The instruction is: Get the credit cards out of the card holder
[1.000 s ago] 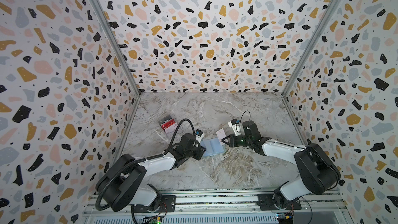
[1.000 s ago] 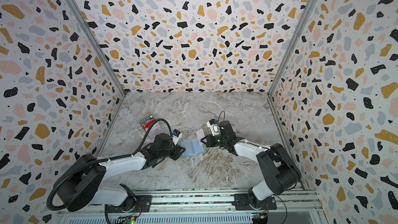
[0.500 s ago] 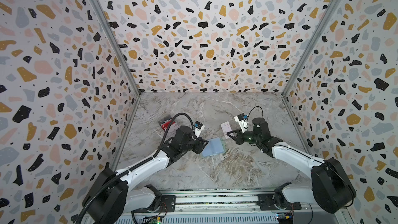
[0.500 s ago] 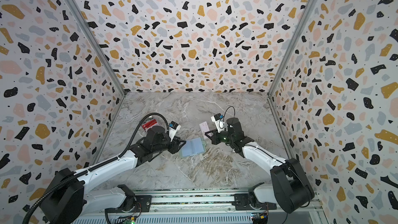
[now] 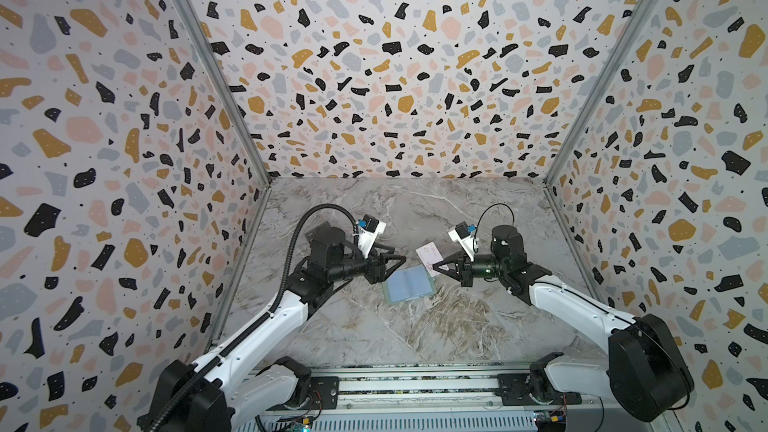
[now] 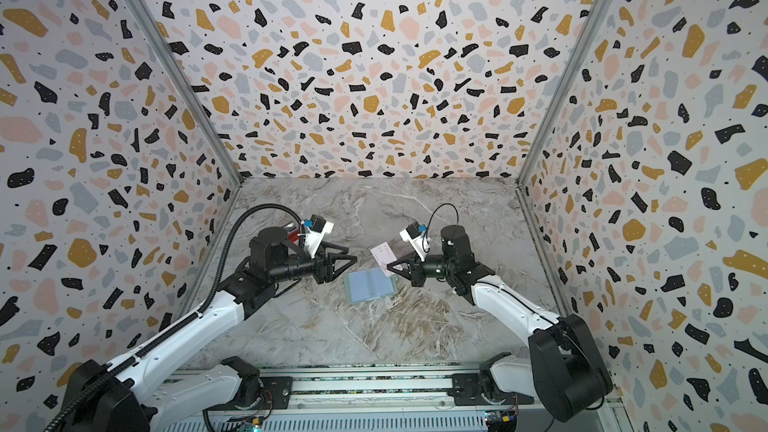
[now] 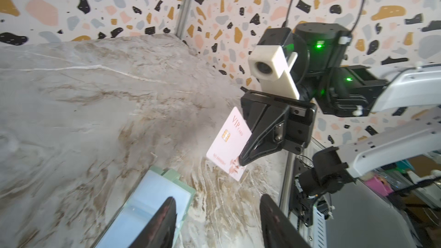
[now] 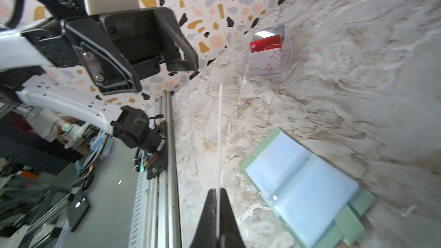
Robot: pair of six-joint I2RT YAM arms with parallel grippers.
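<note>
Nearest of all, the card holder (image 5: 409, 289) lies open and flat on the tabletop (image 5: 374, 338) with its bluish sleeves (image 8: 298, 182) facing up. The sleeves that show look empty (any leaves underneath are hidden). Just beyond, the left fingers (image 7: 217, 201) stand apart with nothing between them, over one edge of the holder. Opposite them, the right fingers (image 8: 217, 193) are clamped on a corner of the white-pink card (image 7: 229, 141), which is held clear of the holder and off the tabletop. So one card is out and about to pass to the left fingers. Farther back, a clear box (image 8: 267, 72) holds a red card (image 8: 265, 42) and flowered ones (image 8: 265, 64). Whether another card remains tucked in the holder I cannot tell.
</note>
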